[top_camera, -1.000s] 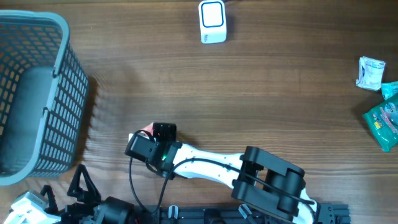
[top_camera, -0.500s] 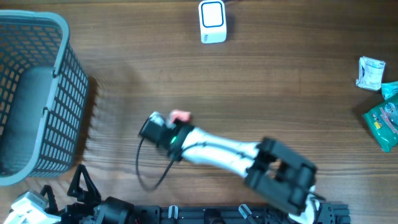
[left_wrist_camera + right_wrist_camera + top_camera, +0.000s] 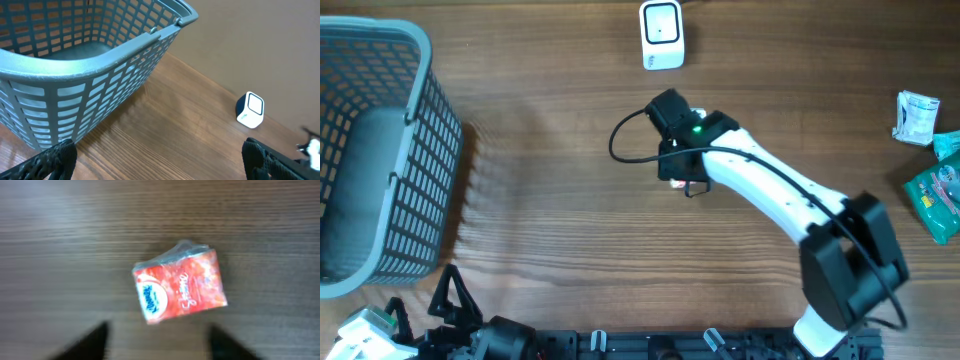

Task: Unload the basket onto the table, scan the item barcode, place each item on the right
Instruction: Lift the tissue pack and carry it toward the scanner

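right pincer (image 3: 162,342) is open above the red tissue pack (image 3: 180,287) lying on the counter (image 3: 55,240), not gripping it, left pincer (image 3: 160,165) wide open near the basket (image 3: 100,75)

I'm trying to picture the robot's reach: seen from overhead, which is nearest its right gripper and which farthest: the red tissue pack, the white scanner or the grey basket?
1. Red tissue pack, lying right at the right gripper.
2. White scanner, toward the top of the view.
3. Grey basket, far left.
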